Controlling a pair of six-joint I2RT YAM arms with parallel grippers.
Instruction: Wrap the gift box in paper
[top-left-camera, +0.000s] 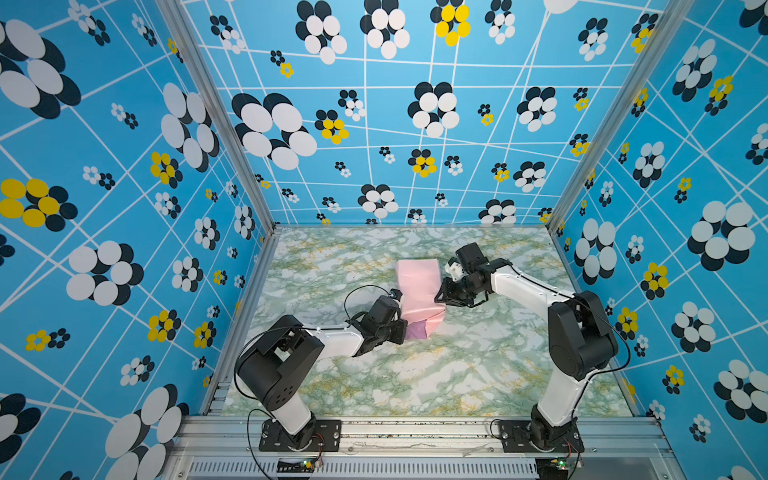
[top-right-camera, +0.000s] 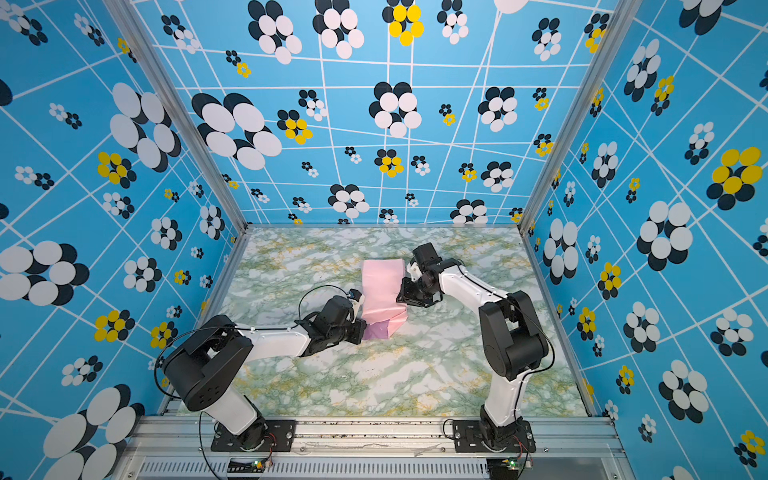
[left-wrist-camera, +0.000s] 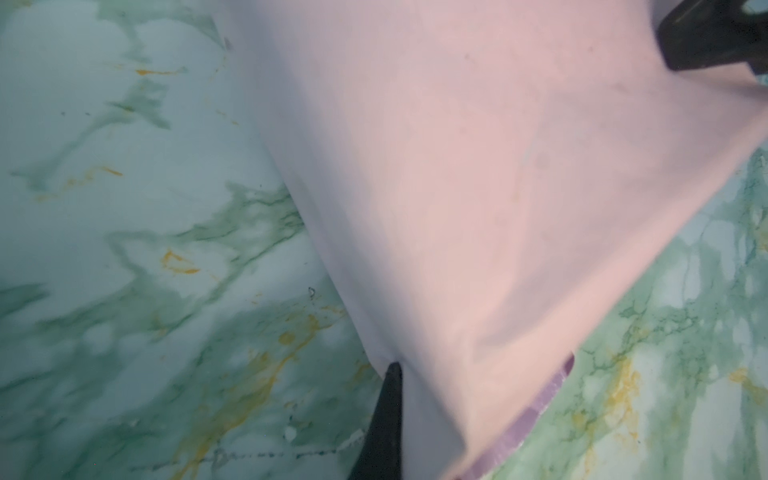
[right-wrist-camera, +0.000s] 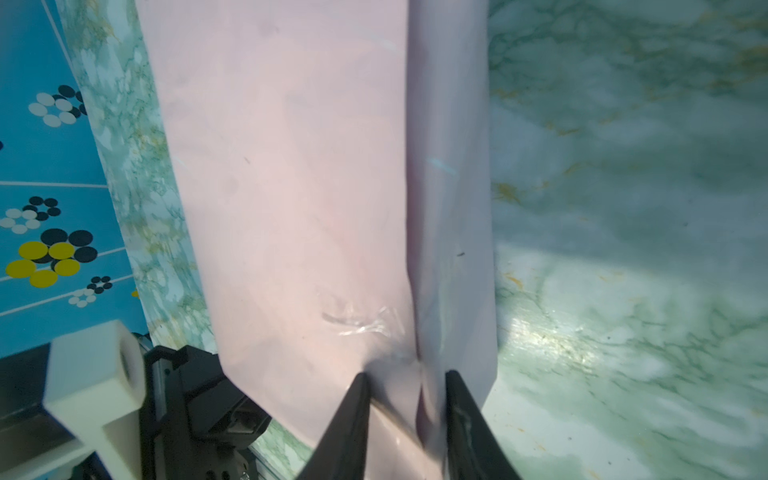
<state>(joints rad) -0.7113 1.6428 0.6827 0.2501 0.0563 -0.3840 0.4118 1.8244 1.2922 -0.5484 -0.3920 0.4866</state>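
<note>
The paper (top-left-camera: 417, 286) (top-right-camera: 382, 286) lies folded into a long bundle mid-table, pale pink face outward, with a bit of its lilac face (top-left-camera: 415, 330) showing at the near end. The gift box is hidden, covered by the paper. My left gripper (top-left-camera: 401, 328) (top-right-camera: 361, 328) is shut on the paper's near left edge; in the left wrist view only one dark finger (left-wrist-camera: 390, 415) shows against the paper (left-wrist-camera: 478, 187). My right gripper (top-left-camera: 440, 297) (top-right-camera: 401, 295) (right-wrist-camera: 407, 374) is part open around a fold on the bundle's right side, and the paper (right-wrist-camera: 311, 187) bulges between its fingers.
The green marble table (top-left-camera: 415, 374) is walled by blue flowered panels on three sides. A metal rail (top-left-camera: 415, 432) runs along the front. A white block (right-wrist-camera: 95, 374) is fixed beside the right gripper. A crinkled clear tape strip (right-wrist-camera: 361, 324) sticks to the paper.
</note>
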